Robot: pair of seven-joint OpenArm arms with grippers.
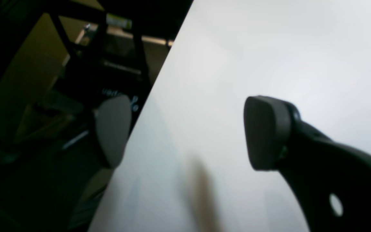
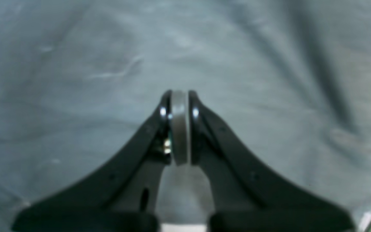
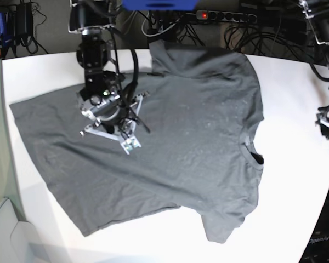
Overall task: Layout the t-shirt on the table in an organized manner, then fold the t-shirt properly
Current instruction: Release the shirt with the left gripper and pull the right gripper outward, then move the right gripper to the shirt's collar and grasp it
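Note:
The dark grey t-shirt [image 3: 181,137] lies spread flat on the white table [image 3: 296,181], collar [image 3: 253,149] to the right, hem to the left, one sleeve at the back and one at the front. My right gripper [image 3: 130,144] hangs over the shirt's left half. In the right wrist view it [image 2: 179,125] is shut, pads together, with wrinkled grey cloth [image 2: 76,64] filling the view below it. My left gripper [image 3: 324,123] is at the table's right edge, off the shirt. In the left wrist view it [image 1: 188,132] is open and empty over the bare table [image 1: 269,48].
Cables and a power strip [image 3: 230,16] run along the back behind the table. In the left wrist view, a dark frame and shelving [image 1: 101,64] show beyond the table's edge. The table's curved edge runs down the left side [image 3: 11,181].

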